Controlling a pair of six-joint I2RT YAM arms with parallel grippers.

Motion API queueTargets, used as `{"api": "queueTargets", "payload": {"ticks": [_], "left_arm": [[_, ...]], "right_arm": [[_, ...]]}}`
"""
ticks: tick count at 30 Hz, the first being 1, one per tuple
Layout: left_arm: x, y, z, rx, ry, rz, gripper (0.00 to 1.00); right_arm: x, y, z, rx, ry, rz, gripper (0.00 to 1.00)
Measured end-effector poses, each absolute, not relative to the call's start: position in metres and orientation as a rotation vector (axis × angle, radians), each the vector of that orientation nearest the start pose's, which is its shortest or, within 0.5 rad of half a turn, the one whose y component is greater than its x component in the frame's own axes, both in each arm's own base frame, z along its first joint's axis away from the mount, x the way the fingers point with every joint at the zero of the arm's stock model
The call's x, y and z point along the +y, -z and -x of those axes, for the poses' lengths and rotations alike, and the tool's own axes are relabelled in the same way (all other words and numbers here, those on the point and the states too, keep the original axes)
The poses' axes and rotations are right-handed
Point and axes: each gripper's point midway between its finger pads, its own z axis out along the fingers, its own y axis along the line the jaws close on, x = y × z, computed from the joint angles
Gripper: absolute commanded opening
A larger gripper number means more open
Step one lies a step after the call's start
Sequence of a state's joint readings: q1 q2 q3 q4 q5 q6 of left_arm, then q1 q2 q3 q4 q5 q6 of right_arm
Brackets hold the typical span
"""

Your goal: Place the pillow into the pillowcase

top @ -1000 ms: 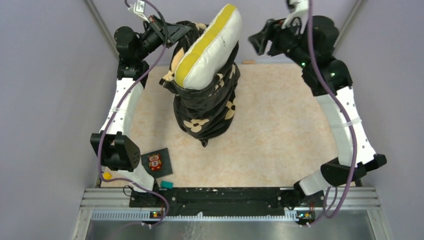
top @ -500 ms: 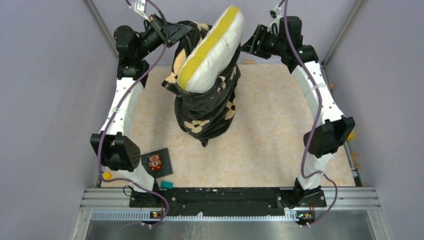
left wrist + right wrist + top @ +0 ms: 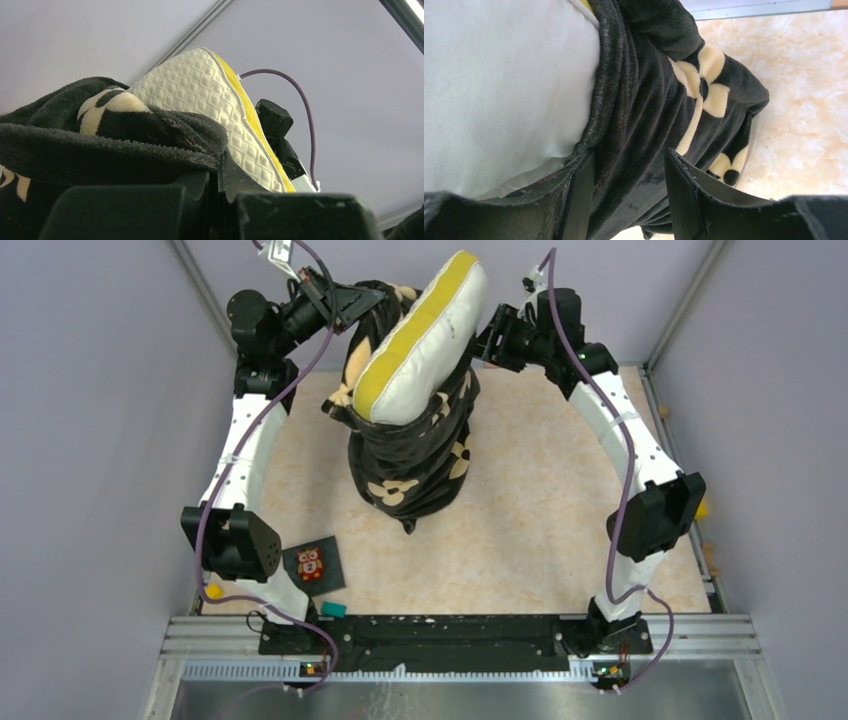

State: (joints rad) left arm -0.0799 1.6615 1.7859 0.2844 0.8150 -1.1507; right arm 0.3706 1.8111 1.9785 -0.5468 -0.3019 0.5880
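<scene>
Quilted white pillow, yellow-banded, half inside the black flower-print pillowcase, upper centre of frame.
Left gripper pinches the pillowcase rim; right gripper, fingers spread, straddles the opposite edge.

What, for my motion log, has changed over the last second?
The right gripper came down and slightly leftward to the right side of the pillowcase. Its open jaws now straddle the black rim fabric beside the pillow, not yet closed. The left gripper stays clamped on the opposite rim. The half-inserted pillow and the owl card sit as before.
</scene>
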Motion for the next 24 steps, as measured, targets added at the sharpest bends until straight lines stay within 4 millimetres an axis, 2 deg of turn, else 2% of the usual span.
{"api": "queueTargets", "payload": {"ticks": [9,18,24], "left_arm": [[-0.188,-0.517,-0.426,1.457,1.503,-0.065,0.0],[-0.188,-0.518,-0.425,1.455,1.503,-0.066,0.0],[-0.189,-0.518,-0.427,1.456,1.506,-0.064,0.0]], "right_arm": [[0.266,-0.358,-0.455,2.022,-0.893,-0.009,0.52],[0.263,-0.374,-0.453,1.986,-0.882,-0.015,0.52],[0.263,-0.373,-0.454,1.986,-0.866,-0.023,0.47]]}}
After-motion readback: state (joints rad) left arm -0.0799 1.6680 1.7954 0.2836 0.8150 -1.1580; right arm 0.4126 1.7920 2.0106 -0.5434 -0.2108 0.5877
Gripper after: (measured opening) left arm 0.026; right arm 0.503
